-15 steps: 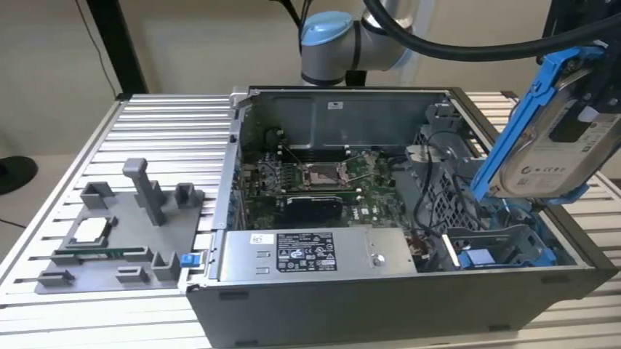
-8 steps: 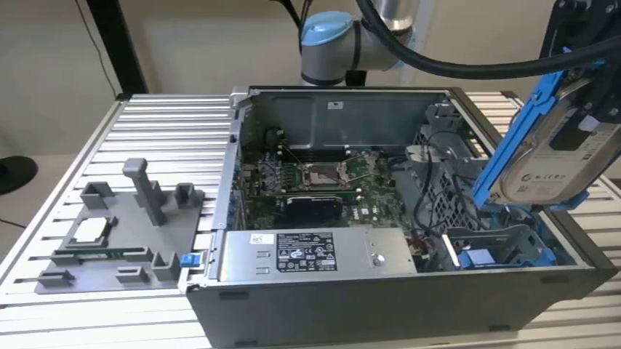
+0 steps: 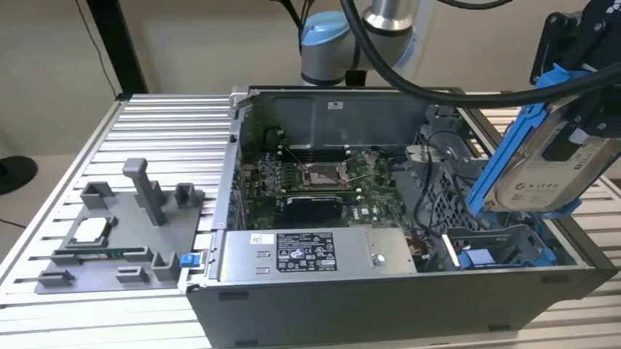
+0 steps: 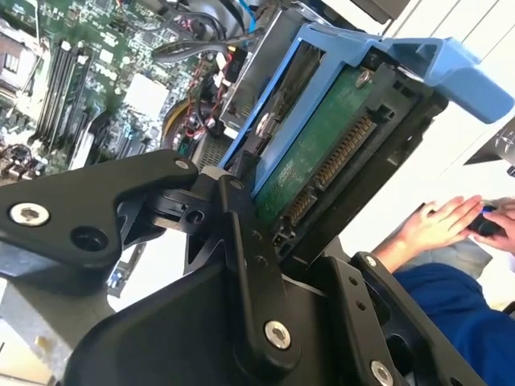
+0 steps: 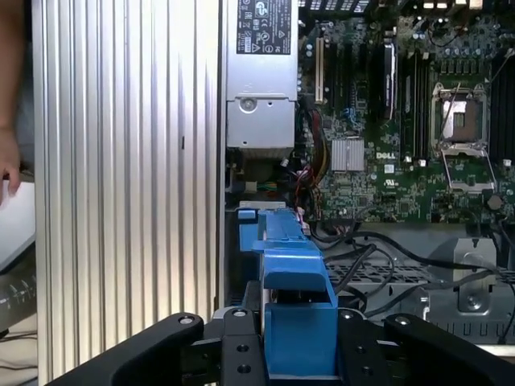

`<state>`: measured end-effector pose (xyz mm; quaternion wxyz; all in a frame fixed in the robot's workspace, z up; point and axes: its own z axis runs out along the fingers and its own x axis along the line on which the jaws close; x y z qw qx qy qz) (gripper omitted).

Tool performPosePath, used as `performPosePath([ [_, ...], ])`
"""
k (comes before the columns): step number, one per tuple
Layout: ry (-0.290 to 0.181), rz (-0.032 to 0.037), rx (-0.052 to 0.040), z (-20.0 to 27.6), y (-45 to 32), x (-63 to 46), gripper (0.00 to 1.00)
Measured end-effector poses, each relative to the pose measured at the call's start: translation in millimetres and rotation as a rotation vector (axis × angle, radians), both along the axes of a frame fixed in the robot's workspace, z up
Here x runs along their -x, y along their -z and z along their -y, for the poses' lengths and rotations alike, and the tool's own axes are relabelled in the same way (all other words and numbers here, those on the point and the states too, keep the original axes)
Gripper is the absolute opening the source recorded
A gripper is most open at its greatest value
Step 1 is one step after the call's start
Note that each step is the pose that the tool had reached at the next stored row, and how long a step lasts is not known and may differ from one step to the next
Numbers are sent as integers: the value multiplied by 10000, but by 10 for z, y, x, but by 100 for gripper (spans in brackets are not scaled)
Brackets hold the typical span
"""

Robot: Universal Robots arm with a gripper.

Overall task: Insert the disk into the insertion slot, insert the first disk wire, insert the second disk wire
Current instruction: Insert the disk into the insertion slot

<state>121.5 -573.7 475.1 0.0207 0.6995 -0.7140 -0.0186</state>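
The claw [image 5: 299,354] grips the disk [image 3: 539,171] (tilted, in its blue carrier) above the open computer case [image 3: 388,309].

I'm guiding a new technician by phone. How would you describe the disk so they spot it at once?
Find the open computer case on the slatted table. Above its corner at the exterior view's right, the gripper holds the disk tilted. It is a silver-grey drive with a white label in a bright blue frame, unlike the grey power supply lying flat inside the case.
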Motion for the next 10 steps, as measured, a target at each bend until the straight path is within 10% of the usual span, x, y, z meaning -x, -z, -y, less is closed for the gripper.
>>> performPosePath([
  [10, 2, -22, -1, 0, 38, 0, 0],
])
